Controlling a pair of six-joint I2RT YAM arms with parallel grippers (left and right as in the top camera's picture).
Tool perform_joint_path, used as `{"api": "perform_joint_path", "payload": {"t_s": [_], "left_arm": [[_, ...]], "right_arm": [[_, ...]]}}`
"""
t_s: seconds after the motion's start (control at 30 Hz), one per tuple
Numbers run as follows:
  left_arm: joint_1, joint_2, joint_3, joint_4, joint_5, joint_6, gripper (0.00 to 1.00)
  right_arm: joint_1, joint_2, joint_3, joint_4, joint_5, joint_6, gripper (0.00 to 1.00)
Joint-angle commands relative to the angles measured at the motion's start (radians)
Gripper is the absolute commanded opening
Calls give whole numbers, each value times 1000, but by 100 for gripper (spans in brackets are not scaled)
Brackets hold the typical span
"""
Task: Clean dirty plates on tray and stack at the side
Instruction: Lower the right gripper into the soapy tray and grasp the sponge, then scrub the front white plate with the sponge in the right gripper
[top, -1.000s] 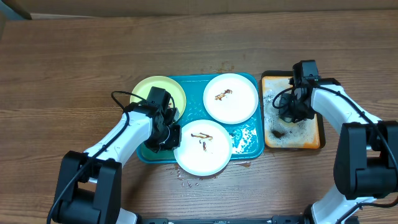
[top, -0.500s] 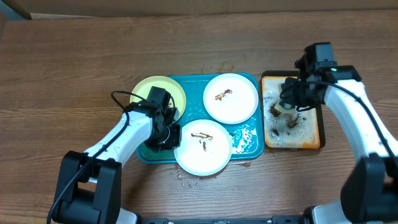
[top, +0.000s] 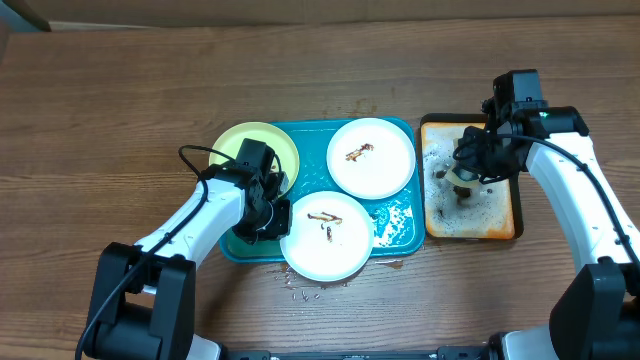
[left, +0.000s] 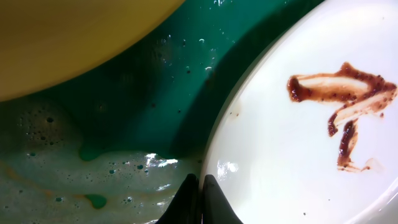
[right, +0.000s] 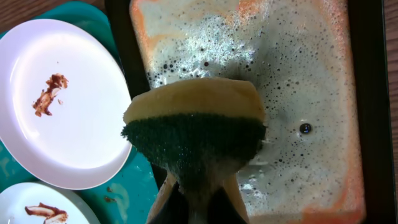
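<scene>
Sponge (right: 194, 134) lifted off orange tray (right: 298, 62), pinched in right claw (right: 199, 205), left claw (left: 199, 193) closed by white plate (left: 298, 174)

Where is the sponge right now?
In the overhead view the sponge is on the right, pinched in the right gripper over the foamy orange tray, beside the teal tray.

Tray (top: 396, 230) mid tabletop (top: 120, 90). On it: back-left plate (top: 240, 146), back-right plate (top: 372, 160), front plate (top: 335, 252) overhanging front rim. Smaller foamy tray (top: 500, 215) just R; sponge (top: 462, 178) over it.
</scene>
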Motion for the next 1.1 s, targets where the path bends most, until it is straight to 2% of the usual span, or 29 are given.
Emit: {"api": "perform_joint_path", "payload": {"t_s": [0.0, 0.27, 0.47, 0.6, 0.83, 1.07], "left_arm": [[-7, 8, 19, 3, 1, -18, 4], [-7, 8, 19, 3, 1, -18, 4], [-7, 8, 19, 10, 1, -18, 4], [-7, 8, 19, 17, 2, -22, 4], [-7, 8, 19, 19, 2, -21, 4], [-7, 8, 19, 18, 2, -22, 4]], "right_arm": [[-1, -5, 10, 8, 6, 11, 4], [-1, -5, 10, 7, 4, 7, 4], [51, -5, 10, 0, -259, -190, 4], [172, -5, 10, 6, -316, -200, 4], [418, 5, -18, 140, -303, -98, 4], [596, 71, -40, 254, -249, 27, 4]]}}
